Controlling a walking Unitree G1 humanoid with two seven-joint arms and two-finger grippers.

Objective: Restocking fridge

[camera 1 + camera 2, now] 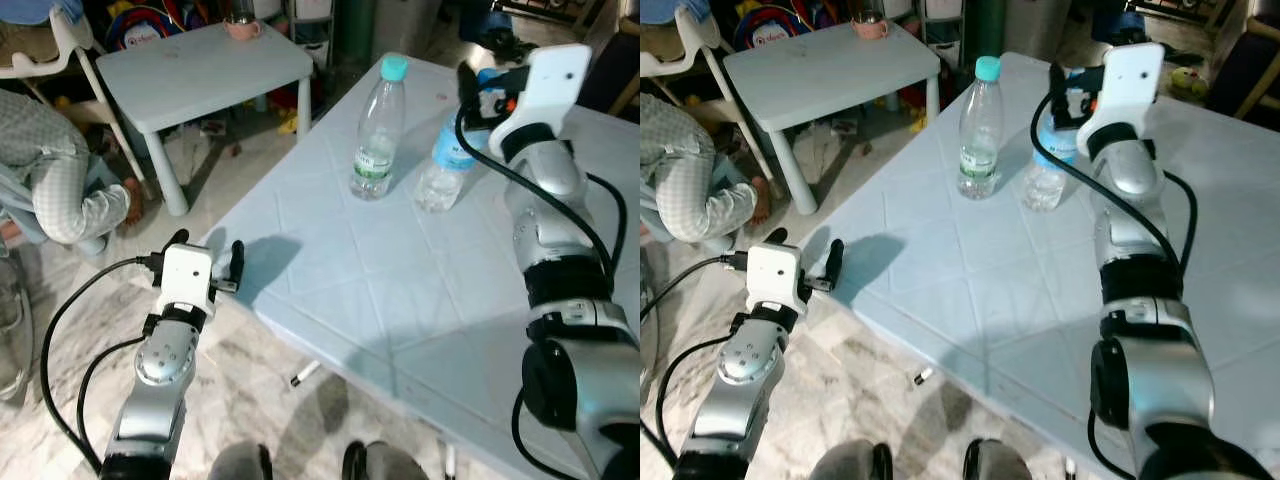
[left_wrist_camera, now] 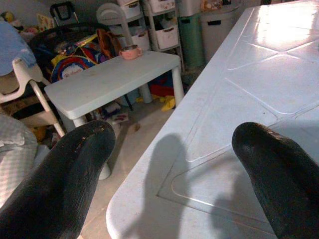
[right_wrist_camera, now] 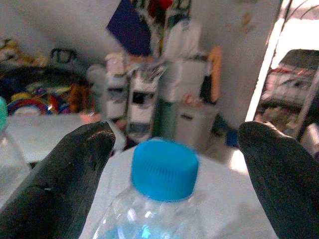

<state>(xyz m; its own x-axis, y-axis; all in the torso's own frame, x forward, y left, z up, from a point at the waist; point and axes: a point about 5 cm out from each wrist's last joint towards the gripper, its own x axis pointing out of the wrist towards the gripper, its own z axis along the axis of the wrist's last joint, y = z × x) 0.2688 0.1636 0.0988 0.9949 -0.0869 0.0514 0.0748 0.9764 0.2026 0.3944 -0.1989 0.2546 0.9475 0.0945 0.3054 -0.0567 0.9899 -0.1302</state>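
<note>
Between the spread fingers of the right pincer [image 3: 169, 164] stands the blue-capped water bottle [image 1: 1048, 165], upright, long axis vertical, cap level with the fingertips, not gripped. Just beside it on the robot's left stands a teal-capped bottle [image 1: 980, 130], also upright. Both sit on the pale surface [image 1: 970, 280], with bare room toward its near edge. Left pincer [image 2: 169, 169] wide open, holding nothing, at that edge's corner.

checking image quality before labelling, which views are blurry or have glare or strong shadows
Right wrist view: soft all over, with the blue cap and background blurred and a bright window washed out. Left wrist view: glare on the far part of the table, and finger shadows near its corner. Left eye view: sharp, with the left gripper casting a dark shadow.
</note>
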